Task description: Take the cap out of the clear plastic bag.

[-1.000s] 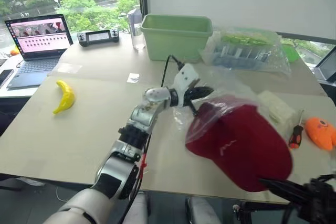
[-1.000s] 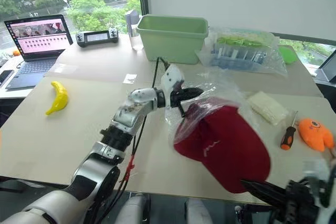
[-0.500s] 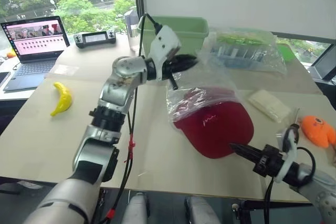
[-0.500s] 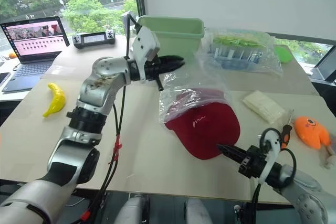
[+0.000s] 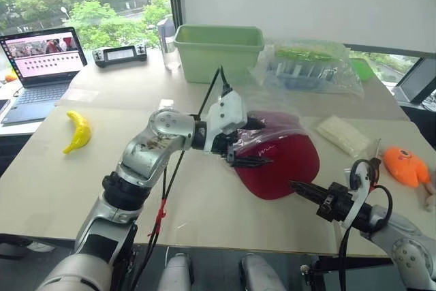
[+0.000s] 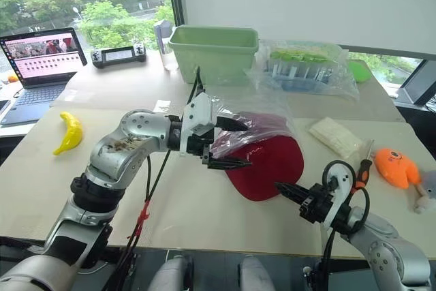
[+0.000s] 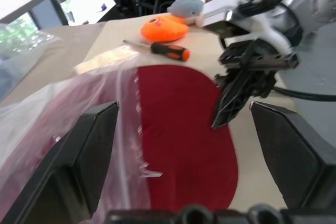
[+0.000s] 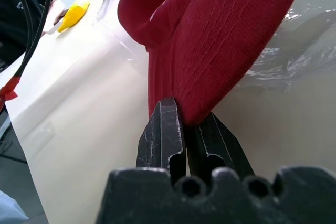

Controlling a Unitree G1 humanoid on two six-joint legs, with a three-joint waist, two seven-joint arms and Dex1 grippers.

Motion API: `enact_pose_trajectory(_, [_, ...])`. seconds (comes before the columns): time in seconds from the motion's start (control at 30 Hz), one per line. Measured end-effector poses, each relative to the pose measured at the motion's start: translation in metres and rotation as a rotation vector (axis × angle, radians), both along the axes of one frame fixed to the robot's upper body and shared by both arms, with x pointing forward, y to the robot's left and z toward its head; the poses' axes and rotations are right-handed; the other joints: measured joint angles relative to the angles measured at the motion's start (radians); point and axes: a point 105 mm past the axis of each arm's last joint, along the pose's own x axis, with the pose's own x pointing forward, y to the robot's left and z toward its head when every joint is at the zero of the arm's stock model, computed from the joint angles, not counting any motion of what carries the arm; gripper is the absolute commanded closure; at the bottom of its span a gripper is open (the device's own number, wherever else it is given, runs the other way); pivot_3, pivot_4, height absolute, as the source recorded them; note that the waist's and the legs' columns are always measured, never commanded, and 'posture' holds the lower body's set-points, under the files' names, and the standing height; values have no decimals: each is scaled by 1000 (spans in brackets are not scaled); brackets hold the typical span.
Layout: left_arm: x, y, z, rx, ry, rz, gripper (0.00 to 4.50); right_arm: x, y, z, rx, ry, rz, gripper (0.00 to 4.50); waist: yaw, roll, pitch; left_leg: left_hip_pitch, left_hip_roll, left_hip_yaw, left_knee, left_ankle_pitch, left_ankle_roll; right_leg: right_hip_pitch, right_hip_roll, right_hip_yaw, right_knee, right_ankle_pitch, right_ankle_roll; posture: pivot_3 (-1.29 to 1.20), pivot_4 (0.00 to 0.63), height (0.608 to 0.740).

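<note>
1. The cap [image 6: 269, 161] lay on the table [image 6: 102, 189], its brim end out in the open toward the right gripper [image 6: 289, 192] and its crown end under the bag [image 6: 248, 124].
2. The right gripper's fingers were pinched together on the brim edge; the right wrist view showed red fabric wedged between the two black tips.
3. The left gripper [image 5: 246, 146] hung at the bag's near edge with its fingers spread wide and nothing gripped between them. In the left wrist view the fingers [image 7: 79, 150] stood apart on either side of the cap and the loose film.
4. So the bag was unheld. My judgement: the cap was roughly half out, and the remaining step was to draw it clear.
5. Risk one: with nothing anchoring the bag, a pull on the brim could drag bag and cap together across the table, leaving the crown wrapped.
6. Risk two: the grip sat at the very edge of the brim. A snag of the crown in the wrinkled film could slip the fabric out of the tips.
7. Risk three: the left gripper, closing again to pin the bag, could catch cap fabric with the film, since the two overlapped right where it hovered.
8. A screwdriver [image 6: 361, 168] and an orange toy [image 6: 395, 167] lay near the right arm; a wide sweep could knock them.
</note>
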Motion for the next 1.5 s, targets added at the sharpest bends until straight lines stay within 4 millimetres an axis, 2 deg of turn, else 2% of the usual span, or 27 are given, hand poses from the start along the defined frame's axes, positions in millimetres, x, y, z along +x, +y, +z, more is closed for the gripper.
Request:
enact_pose_trajectory(0.13, [17,0,-27,151,-206,31,178,-3,-3,-2,-1,7,-14,4500,6,0,-1,0,0,0,0,0,0,1,0,0,-1,0,0,0,150,737])
enact_pose_trajectory(0.27, [27,-13,-40,162,-345,34,178,-4,-6,-2,-3,6,-26,4500,9,0,-1,-2,0,0,0,0,0,0,0,0,-3,0,0,0,150,737])
enact_pose_trajectory(0.43, [29,-32,-32,62,-476,38,178,-5,-6,-2,-3,3,-27,4500,14,0,-1,-3,0,0,-1,0,0,-1,0,0,-3,0,0,0,150,737])
enact_pose_trajectory(0.57, [46,-34,-18,10,-583,126,178,-8,-8,-3,0,2,-47,4500,21,0,-1,-3,0,0,0,0,0,-1,0,0,-3,0,0,0,150,737])
enact_pose_trajectory(0.67, [52,-34,-3,-50,-621,160,895,-10,-9,-3,-3,0,-58,4500,26,0,-1,-3,-1,0,-1,0,0,-1,0,0,-4,0,0,0,150,737])
enact_pose_trajectory(0.73, [54,-34,2,-66,-637,164,1550,-11,-9,-3,-5,0,-63,4500,28,0,-1,-3,0,0,-1,0,0,-1,0,0,-4,0,0,0,150,737])
enact_pose_trajectory(1.03, [66,-30,-13,-28,-629,193,4443,-17,-7,-1,-20,-7,-93,4500,30,0,-1,-3,-1,0,-1,0,0,-1,0,0,-4,0,1,0,150,737])
enact_pose_trajectory(1.23, [69,-34,-11,-37,-635,204,4443,-27,-1,3,-83,4,-112,4500,30,0,-1,-3,-1,0,-2,-3,-5,-1,-1,0,-4,-1,1,0,150,737])
enact_pose_trajectory(1.4, [71,-33,-15,-33,-618,211,4443,-64,11,9,-138,20,-14,4500,39,0,-1,-4,-1,0,-3,-3,-4,-1,-1,-1,-6,-2,2,0,150,737])
enact_pose_trajectory(1.5, [69,-32,-24,-31,-588,217,4443,-88,8,7,-140,34,18,4500,38,0,-1,-6,-1,1,-2,-4,-4,-1,-2,-1,-8,-2,2,0,150,737])
